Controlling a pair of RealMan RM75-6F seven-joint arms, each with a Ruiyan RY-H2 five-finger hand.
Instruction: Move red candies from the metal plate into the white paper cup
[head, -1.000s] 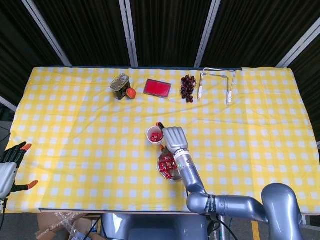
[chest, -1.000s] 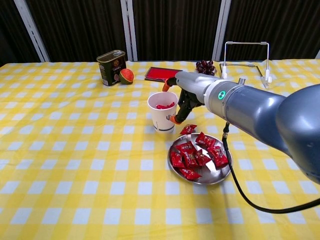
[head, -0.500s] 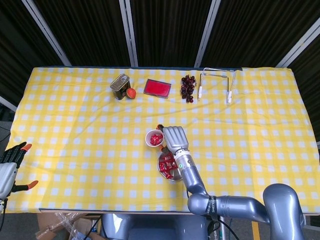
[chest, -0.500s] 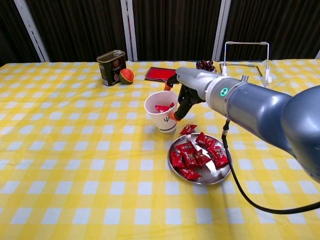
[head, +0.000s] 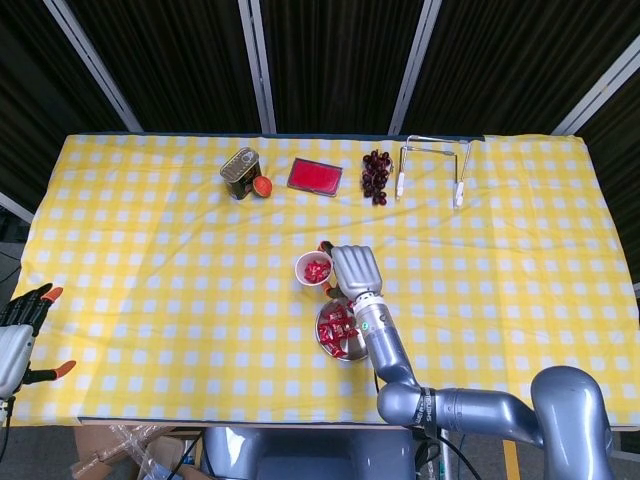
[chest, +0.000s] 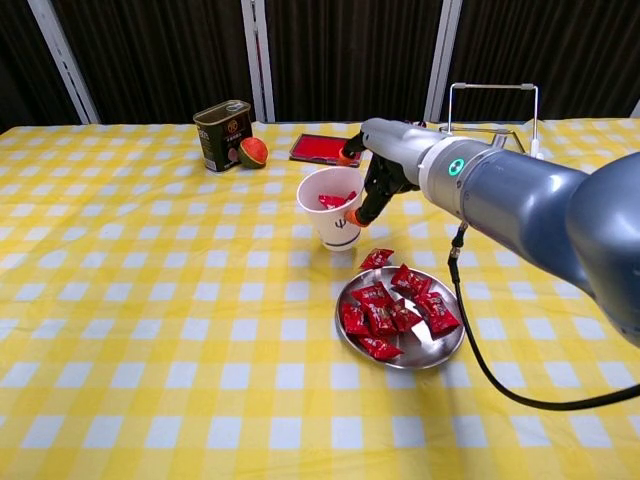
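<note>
My right hand (chest: 378, 168) grips the white paper cup (chest: 328, 212) by its right side and holds it tilted, its mouth toward the camera; the cup seems slightly off the cloth. Red candies (chest: 335, 200) lie inside it. The metal plate (chest: 432, 346) sits just in front and to the right, holding several red candies (chest: 388, 306). One loose candy (chest: 377, 259) lies on the cloth between cup and plate. In the head view the cup (head: 313, 269) is left of the right hand (head: 355, 268), with the plate (head: 325, 345) below. My left hand (head: 15, 335) hangs off the table's left edge, fingers apart, empty.
At the back stand a tin can (chest: 222, 135) with an orange-red fruit (chest: 253, 152) beside it, a flat red box (chest: 322, 148), dark grapes (head: 376, 175) and a wire rack (chest: 490, 120). A black cable (chest: 480, 370) trails from the right arm past the plate.
The right hand has taken the cup up and to the right, tipping it further. The plate, candies and left hand have not moved.
</note>
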